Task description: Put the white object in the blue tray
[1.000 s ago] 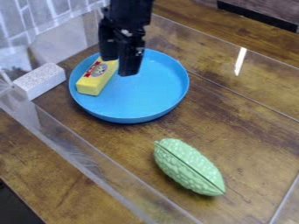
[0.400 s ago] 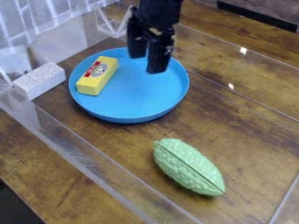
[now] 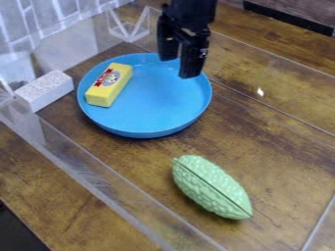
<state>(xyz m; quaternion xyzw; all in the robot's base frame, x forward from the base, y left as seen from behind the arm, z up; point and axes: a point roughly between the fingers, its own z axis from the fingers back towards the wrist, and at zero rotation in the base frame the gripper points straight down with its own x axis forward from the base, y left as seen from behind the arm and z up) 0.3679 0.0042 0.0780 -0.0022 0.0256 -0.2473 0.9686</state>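
Note:
The white object [image 3: 43, 89] is a small whitish speckled block lying on the wooden table at the left, outside the blue tray [image 3: 164, 110]. The tray is a wide round blue dish, and a yellow bar [image 3: 109, 84] with a red-and-white label lies in its left part. My gripper [image 3: 185, 56] hangs over the tray's far right rim, well to the right of the white block. Its black fingers [image 3: 193, 55] point down, open, with nothing between them.
A green ridged oval object [image 3: 213, 185] lies on the table at the front right. A clear plastic wall [image 3: 92, 157] runs diagonally across the front left. Grey cloth with white brick-pattern lines fills the back left corner.
The gripper has moved right and away, from over the yellow bar at the tray's left to the tray's far right rim. It stayed open. Nothing else moved.

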